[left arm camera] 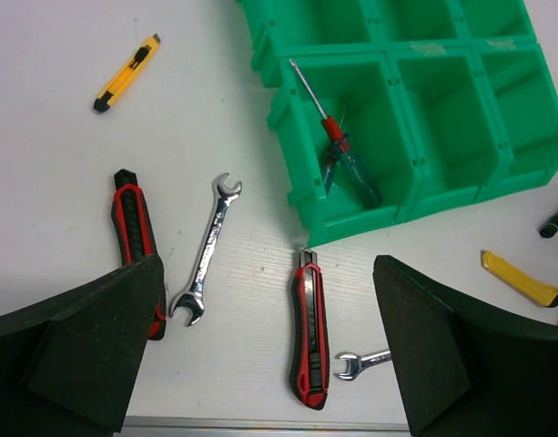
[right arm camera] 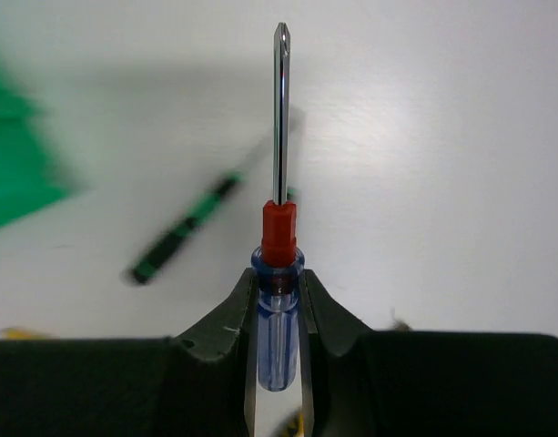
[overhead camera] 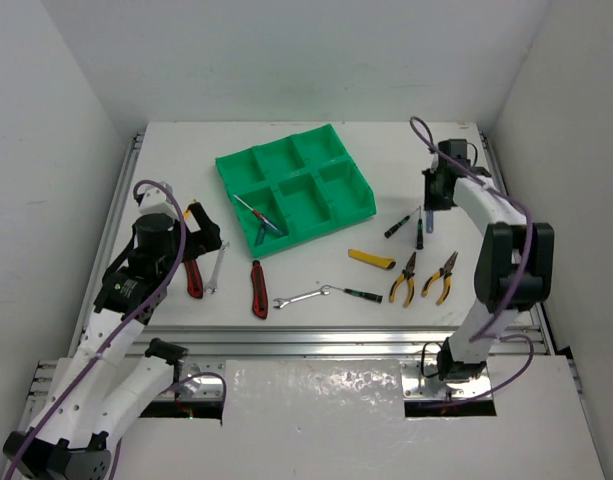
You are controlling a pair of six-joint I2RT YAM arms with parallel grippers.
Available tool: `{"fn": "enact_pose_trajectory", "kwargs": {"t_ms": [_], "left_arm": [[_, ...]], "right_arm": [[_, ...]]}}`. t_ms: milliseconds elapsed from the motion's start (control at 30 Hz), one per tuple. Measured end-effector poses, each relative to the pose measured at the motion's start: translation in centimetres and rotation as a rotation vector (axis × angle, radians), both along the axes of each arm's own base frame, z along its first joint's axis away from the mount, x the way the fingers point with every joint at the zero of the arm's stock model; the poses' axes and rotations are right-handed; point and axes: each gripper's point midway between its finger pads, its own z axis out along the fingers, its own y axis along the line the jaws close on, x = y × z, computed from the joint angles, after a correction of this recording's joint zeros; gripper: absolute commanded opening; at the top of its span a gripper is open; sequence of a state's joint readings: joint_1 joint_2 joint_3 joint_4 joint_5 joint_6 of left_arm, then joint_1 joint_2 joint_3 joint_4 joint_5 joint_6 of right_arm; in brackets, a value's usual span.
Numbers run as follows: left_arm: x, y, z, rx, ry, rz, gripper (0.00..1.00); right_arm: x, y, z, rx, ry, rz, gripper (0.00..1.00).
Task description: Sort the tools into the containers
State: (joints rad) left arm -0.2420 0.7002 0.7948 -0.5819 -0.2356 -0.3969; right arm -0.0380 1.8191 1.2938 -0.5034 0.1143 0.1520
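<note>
Right wrist: right pincer (right arm camera: 279,289) nearly closed, clamped on the handle of a blue screwdriver (right arm camera: 279,232), shaft pointing straight out past the fingertips. A blurred green-black screwdriver (right arm camera: 183,235) lies on the bench (right arm camera: 424,137) behind. Left wrist: left pincer (left arm camera: 268,300) wide open and empty, over a red knife (left arm camera: 310,332) and a wrench (left arm camera: 208,250). Green tray (left arm camera: 351,223) just beyond, with a red-and-teal screwdriver (left arm camera: 338,150) in its near-left compartment.
</note>
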Motion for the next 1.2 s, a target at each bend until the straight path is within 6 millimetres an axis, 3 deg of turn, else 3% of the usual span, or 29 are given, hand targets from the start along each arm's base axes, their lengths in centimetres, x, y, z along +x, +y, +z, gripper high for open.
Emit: {"fn": "enact_pose_trajectory", "kwargs": {"t_ms": [100, 167, 233, 300, 400, 500, 600, 700, 867, 900, 933, 1067, 1200], "left_arm": [[0.0, -0.2, 0.1, -0.006, -0.005, -0.011, 0.98], [0.1, -0.3, 0.2, -0.008, -0.009, -0.014, 0.98], [0.1, -0.3, 0.2, -0.007, -0.010, -0.016, 0.98], [0.1, -0.3, 0.2, -0.006, -0.008, -0.016, 0.98], [0.2, -0.3, 0.0, -0.005, -0.001, -0.016, 0.98], [0.2, -0.3, -0.1, -0.003, 0.004, -0.015, 0.98], [0.2, -0.2, -0.1, -0.002, 0.003, -0.012, 0.98], [0.2, -0.2, -0.1, -0.001, 0.003, -0.011, 0.98], [0.2, -0.2, -0.1, -0.001, 0.002, -0.010, 0.98], [0.2, -0.2, -0.1, -0.001, 0.002, -0.010, 0.98], [0.2, -0.2, -0.1, -0.001, 0.002, -0.010, 0.98], [0.2, -0.2, -0.1, -0.001, 0.002, -0.010, 0.98], [0.2, -0.2, -0.1, -0.001, 0.002, -0.010, 0.98]], "right_arm": [[1.5, 6.7, 4.8, 0.087, -0.176, 0.161, 0.00], [2.2, 13.6, 7.3, 0.174, -0.270, 0.330, 0.00], [1.7, 21.6, 8.5, 0.278, -0.306, 0.529, 0.00], [1.1, 28.6, 8.6, 0.337, -0.310, 0.689, 0.00], [-0.1, 37.1, 7.6, 0.391, -0.301, 0.869, 0.00], [-1.1, 42.4, 5.5, 0.418, -0.269, 0.984, 0.00], [-0.4, 44.6, 3.7, 0.424, -0.240, 1.018, 0.04], [1.2, 44.9, 2.4, 0.414, -0.234, 1.015, 0.27], [1.7, 44.1, 1.1, 0.390, -0.203, 1.006, 0.58], [1.7, 44.0, 1.2, 0.383, -0.208, 1.007, 0.73], [1.7, 44.0, 1.4, 0.381, -0.211, 1.003, 0.98], [0.4, 42.7, 4.4, 0.355, -0.246, 1.008, 0.99], [-1.6, 38.1, 11.2, 0.257, -0.367, 0.939, 0.99]]}}
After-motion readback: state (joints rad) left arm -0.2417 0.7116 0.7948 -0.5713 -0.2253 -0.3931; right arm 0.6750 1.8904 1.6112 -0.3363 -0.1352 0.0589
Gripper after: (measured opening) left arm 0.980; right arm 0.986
